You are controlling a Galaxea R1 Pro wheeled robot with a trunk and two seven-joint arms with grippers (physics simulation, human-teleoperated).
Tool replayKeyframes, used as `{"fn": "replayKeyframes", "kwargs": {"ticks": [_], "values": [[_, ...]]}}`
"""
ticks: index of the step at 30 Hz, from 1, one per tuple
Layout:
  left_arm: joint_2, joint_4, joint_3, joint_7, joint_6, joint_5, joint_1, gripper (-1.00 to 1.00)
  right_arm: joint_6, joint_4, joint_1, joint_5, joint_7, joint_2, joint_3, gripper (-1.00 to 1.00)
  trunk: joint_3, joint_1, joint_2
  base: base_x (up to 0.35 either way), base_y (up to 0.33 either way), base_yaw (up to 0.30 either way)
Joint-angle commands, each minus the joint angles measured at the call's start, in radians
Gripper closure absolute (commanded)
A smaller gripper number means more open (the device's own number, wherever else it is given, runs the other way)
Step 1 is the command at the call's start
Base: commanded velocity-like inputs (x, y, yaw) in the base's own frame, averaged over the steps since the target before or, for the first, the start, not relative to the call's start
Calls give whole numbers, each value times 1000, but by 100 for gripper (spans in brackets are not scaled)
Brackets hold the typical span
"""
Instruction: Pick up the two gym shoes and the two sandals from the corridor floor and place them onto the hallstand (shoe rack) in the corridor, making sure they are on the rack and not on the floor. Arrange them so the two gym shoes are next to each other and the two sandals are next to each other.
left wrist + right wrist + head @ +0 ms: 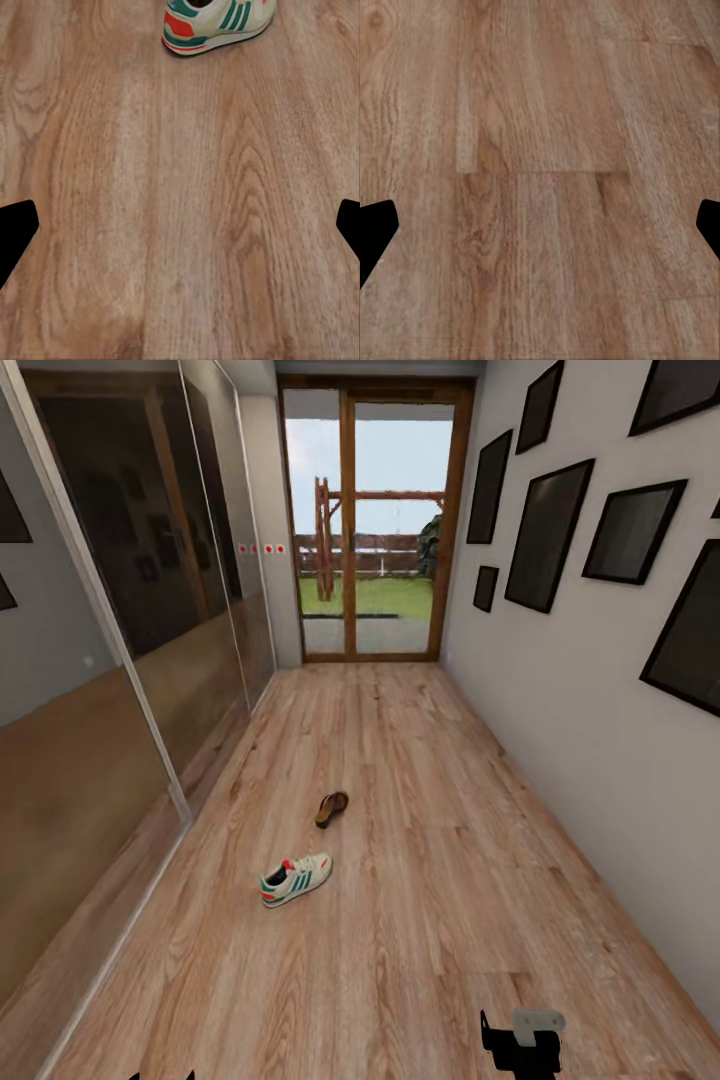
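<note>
One gym shoe, white with green stripes and a red patch, lies on the corridor floor in the middle of the head view. Its heel end shows ahead of my left gripper, well beyond the fingertips. That gripper is open over bare planks. A brown sandal lies a little farther down the corridor, apart from the shoe. My right gripper is open above bare floor, and it shows low at the right in the head view. The hallstand is out of view.
Mirrored wardrobe doors run along the left side. A white wall with dark picture frames closes the right side. A glazed wooden door ends the corridor. Wood flooring stretches between the walls around the footwear.
</note>
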State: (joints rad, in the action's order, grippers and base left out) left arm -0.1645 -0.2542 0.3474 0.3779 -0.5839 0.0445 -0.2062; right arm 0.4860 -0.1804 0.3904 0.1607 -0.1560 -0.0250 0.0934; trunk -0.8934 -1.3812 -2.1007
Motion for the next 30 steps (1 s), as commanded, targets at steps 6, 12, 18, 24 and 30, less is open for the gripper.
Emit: {"fn": "replayKeyframes", "kwargs": {"ticks": [6,12,18,24,30], "values": [[0,1,8,7,-2,5,-1,-100,3,1,1,11,-2,0,8,-100,-1,0,0,293,149,-2],[0,1,8,7,-2,5,-1,-100,3,2,1,11,-2,1,7,-100,-1,0,0,294,114,0],[0,1,8,7,-2,5,-1,-100,3,3,0,10,-3,2,8,-100,-1,0,0,297,104,0],[0,1,8,7,-2,5,-1,-100,3,2,1,10,-4,2,8,-100,-1,0,0,298,104,-51],[0,1,8,7,-2,5,-1,-100,3,3,1,10,-4,2,8,-100,-1,0,0,298,113,-220]]}}
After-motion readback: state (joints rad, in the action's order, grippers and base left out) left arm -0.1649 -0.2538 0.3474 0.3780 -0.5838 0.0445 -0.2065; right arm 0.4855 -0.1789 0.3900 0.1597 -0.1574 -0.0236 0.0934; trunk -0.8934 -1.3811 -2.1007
